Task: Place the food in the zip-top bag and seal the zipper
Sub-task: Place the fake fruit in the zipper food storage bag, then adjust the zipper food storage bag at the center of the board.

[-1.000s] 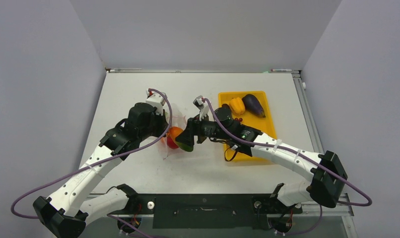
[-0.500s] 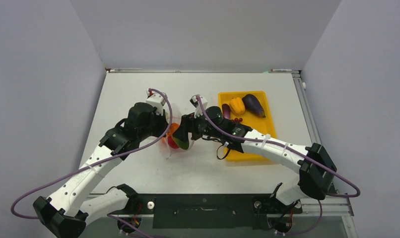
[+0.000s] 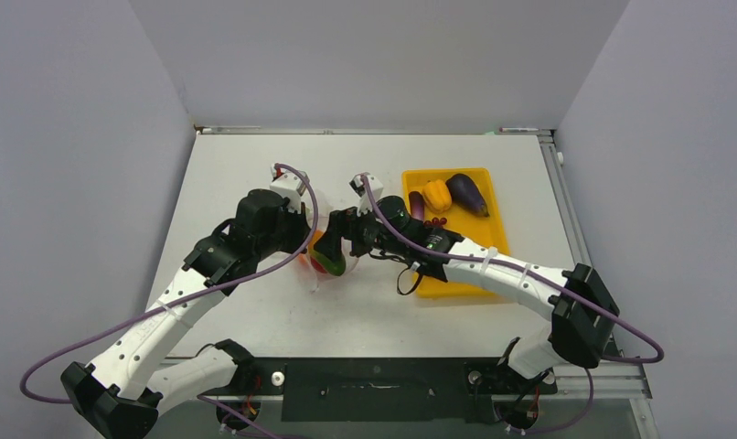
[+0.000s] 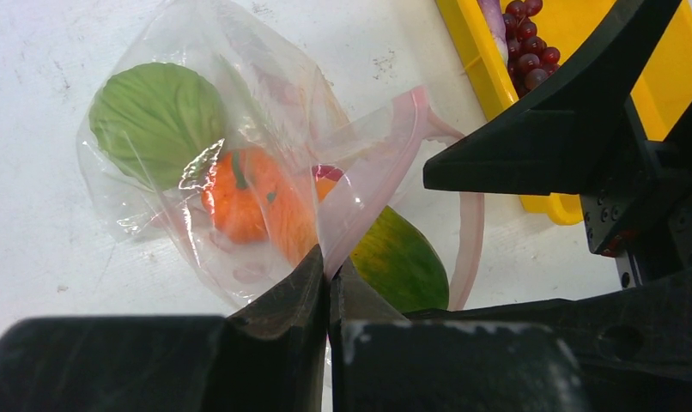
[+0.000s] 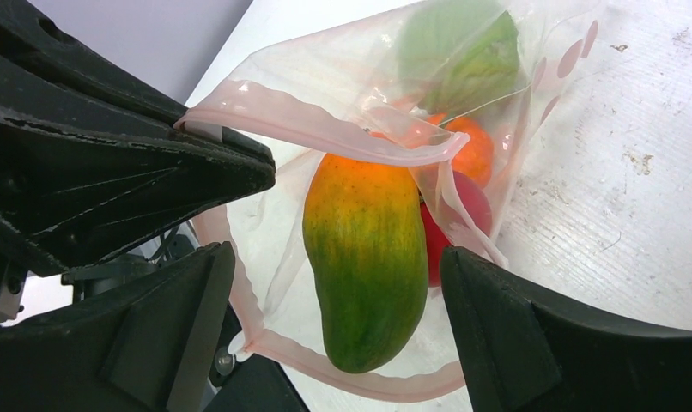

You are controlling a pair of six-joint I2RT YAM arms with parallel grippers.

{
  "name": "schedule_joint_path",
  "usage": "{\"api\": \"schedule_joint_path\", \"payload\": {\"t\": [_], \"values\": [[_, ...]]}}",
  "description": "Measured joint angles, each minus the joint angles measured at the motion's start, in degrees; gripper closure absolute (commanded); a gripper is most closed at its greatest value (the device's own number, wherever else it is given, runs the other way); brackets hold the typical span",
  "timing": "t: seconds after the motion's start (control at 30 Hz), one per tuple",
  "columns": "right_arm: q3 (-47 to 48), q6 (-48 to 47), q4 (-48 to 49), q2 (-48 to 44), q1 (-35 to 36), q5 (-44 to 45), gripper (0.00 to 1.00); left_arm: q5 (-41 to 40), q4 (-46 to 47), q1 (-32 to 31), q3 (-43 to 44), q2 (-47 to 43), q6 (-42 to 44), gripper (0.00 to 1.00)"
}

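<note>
- White table (image 3: 255,165), walled on three sides; zip-top bag (image 4: 132,210) sat mid-table, well apart from edges.
- Left gripper (image 4: 328,296) pinched tight on zipper (image 5: 325,118), mouth edge raised.
- Right gripper (image 5: 334,266) fingers spread wide around mango (image 5: 364,249), half inside mouth.
- Yellow tray (image 3: 488,224) close on right.

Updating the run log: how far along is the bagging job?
Done: green piece, orange piece and red piece sit inside the bag. In hand: left claw pinches the bag's mouth open; the mango lies in the mouth, right claw open either side of it. Left: pepper, eggplant and grapes are in the tray, and the zipper is unsealed.
</note>
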Motion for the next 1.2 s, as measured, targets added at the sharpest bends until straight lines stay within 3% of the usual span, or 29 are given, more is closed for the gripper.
{"api": "schedule_joint_path", "payload": {"t": [0.2, 0.53, 0.8, 1.2], "values": [[-0.11, -0.52, -2.34, -3.65, 0.20, 0.85, 0.08, -0.02, 0.00, 0.00, 0.00, 0.00, 0.00, 1.00], [-4.90, -0.13, -5.92, -13.05, 0.74, 4.72, 0.21, -0.02, 0.00, 0.00, 0.00, 0.02, 0.00, 1.00], [-12.33, 4.20, -6.95, -13.31, 1.49, 6.69, 0.34, -0.02, 0.00, 0.00, 0.00, 0.11, -0.02, 1.00], [-13.22, 8.94, -4.48, -8.13, 1.88, 7.98, 0.53, 0.00, 0.00, 0.00, 0.00, 0.13, -0.02, 1.00]]}}
